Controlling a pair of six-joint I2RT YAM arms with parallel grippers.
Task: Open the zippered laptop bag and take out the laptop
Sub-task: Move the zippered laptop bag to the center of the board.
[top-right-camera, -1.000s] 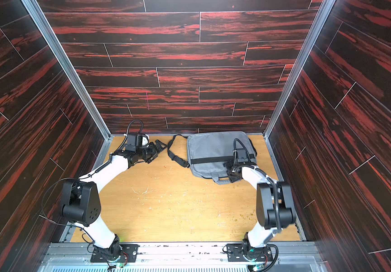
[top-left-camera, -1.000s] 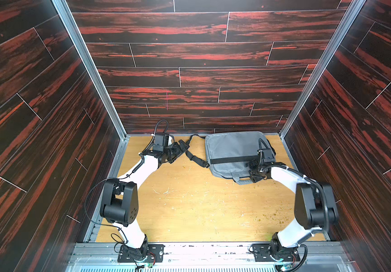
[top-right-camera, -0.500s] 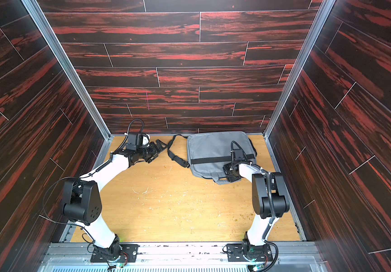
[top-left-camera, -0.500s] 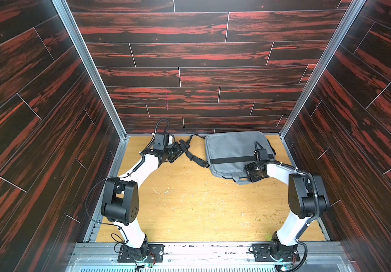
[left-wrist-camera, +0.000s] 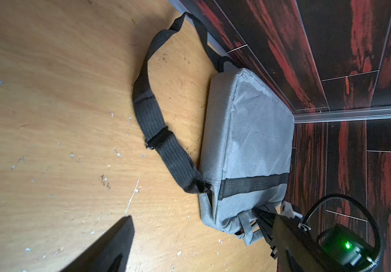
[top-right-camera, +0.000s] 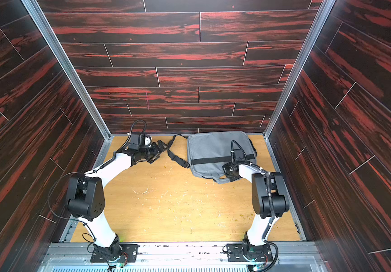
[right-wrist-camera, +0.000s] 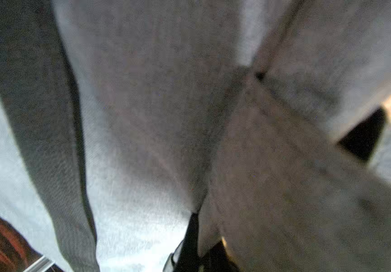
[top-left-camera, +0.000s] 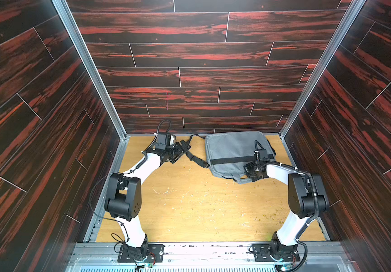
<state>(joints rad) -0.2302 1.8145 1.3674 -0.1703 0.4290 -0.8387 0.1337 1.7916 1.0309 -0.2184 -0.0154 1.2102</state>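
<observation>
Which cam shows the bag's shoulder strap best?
Left wrist: the shoulder strap shows its whole loop and buckle beside the bag. Both top views show it small; right wrist shows mostly blurred grey fabric and the black band across it.

grey zippered laptop bag point(top-left-camera: 232, 150), black band point(top-left-camera: 229, 160) across, lying flat by back wall

— What surrounds the scratched plywood floor point(top-left-camera: 189, 212)?
— Dark, red-streaked wood-grain wall panels point(top-left-camera: 201, 54) on three sides, aluminium corner posts point(top-left-camera: 90, 68) at its far corners, and a metal rail point(top-left-camera: 213, 250) along its near edge.
</observation>
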